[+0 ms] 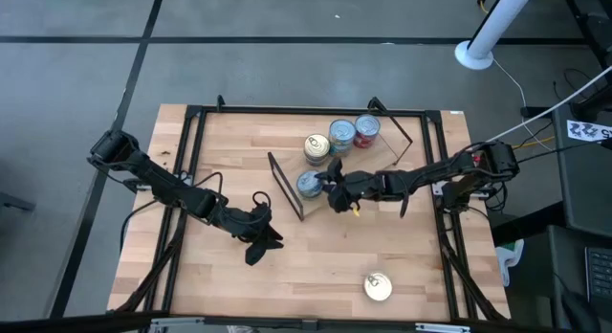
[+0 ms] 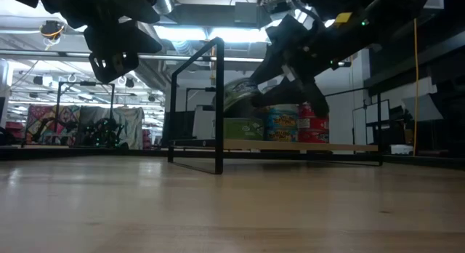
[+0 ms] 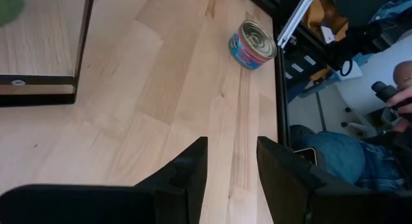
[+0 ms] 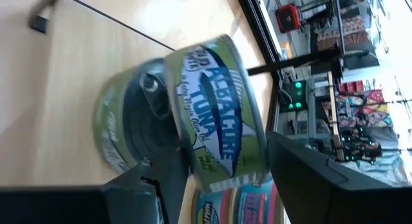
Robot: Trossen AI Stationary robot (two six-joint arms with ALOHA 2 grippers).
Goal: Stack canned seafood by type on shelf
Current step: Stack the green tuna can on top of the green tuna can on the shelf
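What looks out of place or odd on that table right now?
One tin sits alone near the front edge of the table, far from the shelf where the other tins are grouped. Also, the green tuna tin between the right claw fingers hangs above a matching tin, not yet set down.

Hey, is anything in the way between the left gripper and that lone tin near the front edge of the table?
Nothing visible is. The left gripper, jaws apart and empty, faces the lone tin across bare tabletop. In the high view that tin sits apart from the shelf and the right gripper.
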